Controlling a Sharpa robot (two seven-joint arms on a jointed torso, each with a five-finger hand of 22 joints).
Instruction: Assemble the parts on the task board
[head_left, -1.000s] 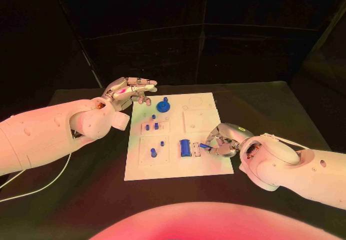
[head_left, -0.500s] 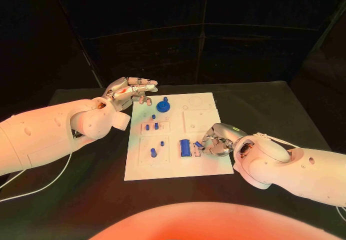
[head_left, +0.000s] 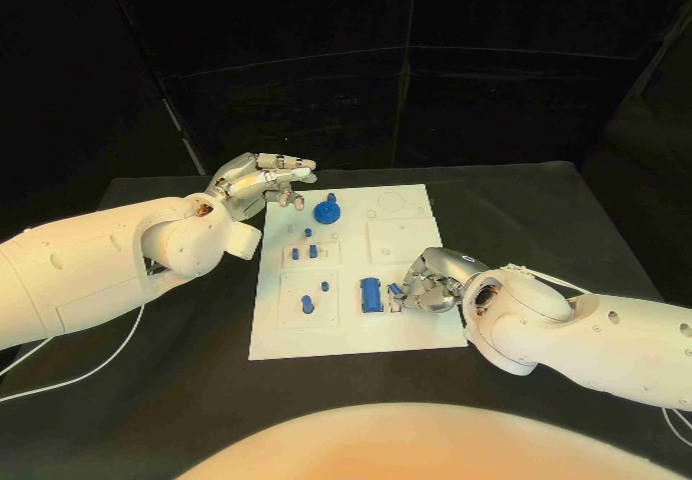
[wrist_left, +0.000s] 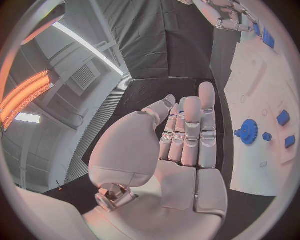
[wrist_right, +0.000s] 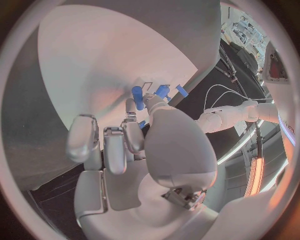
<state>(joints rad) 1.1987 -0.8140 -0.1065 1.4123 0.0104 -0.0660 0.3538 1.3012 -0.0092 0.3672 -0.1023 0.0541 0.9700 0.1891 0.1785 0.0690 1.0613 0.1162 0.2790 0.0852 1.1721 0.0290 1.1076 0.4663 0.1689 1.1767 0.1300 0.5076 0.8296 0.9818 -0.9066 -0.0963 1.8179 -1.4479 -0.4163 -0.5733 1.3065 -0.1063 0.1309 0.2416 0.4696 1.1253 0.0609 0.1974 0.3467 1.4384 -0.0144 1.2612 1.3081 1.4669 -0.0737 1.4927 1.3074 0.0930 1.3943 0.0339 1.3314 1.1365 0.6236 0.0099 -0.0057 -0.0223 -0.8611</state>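
Head view: a white task board (head_left: 361, 330) is seen lying flat in the middle of a black desk (head_left: 548, 220), with both white arms reaching in from the sides.
Left hand (head_left: 264, 180): held at the far left corner of the board, just off its edge; nothing is held. In the left wrist view the fingers (wrist_left: 190, 130) are seen straight and laid side by side, the thumb set apart.
Right hand (head_left: 433, 282): lowered onto the near right part of the board, fingers curled in. A small blue part (head_left: 395, 289) is seen at the fingertips; whether it is pinched or only touched cannot be told.
Right wrist view: the fingers (wrist_right: 106, 145) are bent down toward the board, with small blue pieces (wrist_right: 137, 95) just past them.
Blue block (head_left: 371, 295): an upright piece on the board, just beside the right hand.
Blue gear (head_left: 329, 212): set at the far end of the board, near the left hand but apart from it.
Small blue pegs (head_left: 306, 300): several are stood in the recessed squares along the left half of the board.
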